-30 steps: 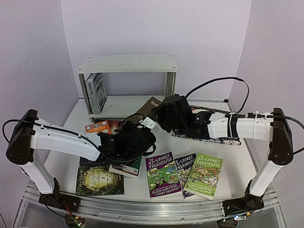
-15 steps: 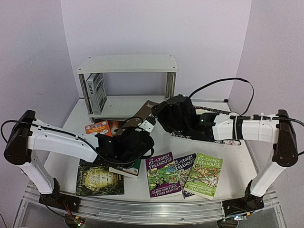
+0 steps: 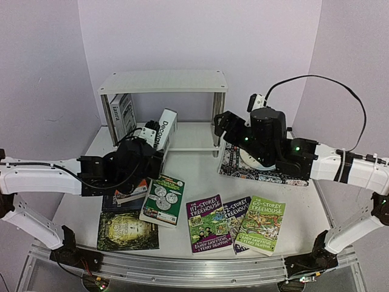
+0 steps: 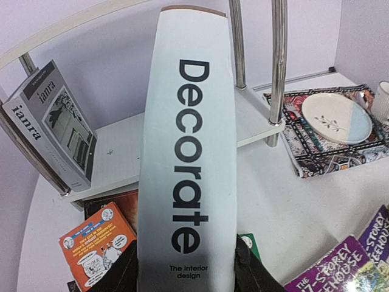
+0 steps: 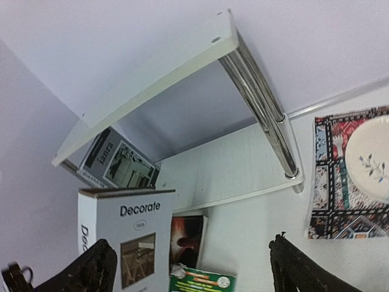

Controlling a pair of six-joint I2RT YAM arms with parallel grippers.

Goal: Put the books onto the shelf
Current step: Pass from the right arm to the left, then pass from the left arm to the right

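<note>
My left gripper (image 3: 148, 140) (image 4: 185, 269) is shut on the lower spine of a thick white "Decorate" book (image 3: 163, 126) (image 4: 188, 146) (image 5: 124, 240), held upright in front of the white shelf (image 3: 164, 81) (image 5: 155, 76). A white "ianra" book (image 3: 123, 117) (image 4: 56, 125) leans at the left end of the shelf's lower board. My right gripper (image 3: 222, 125) (image 5: 191, 271) hangs open and empty near the shelf's right posts. On the table lie a green book (image 3: 163, 199), three Treehouse paperbacks (image 3: 208, 222), a dark book (image 3: 127, 230) and an orange one (image 4: 96, 244).
A patterned mat (image 3: 240, 170) with a white plate (image 4: 336, 117) lies right of the shelf under my right arm, with a white cup (image 4: 383, 100) at its far corner. Chrome posts (image 4: 278, 61) stand at the shelf's right end. A black cable arcs above my right arm.
The right gripper opened, let go of the Decorate book and drew back to the right. The left arm closed on the book and swung it up and left toward the shelf.
</note>
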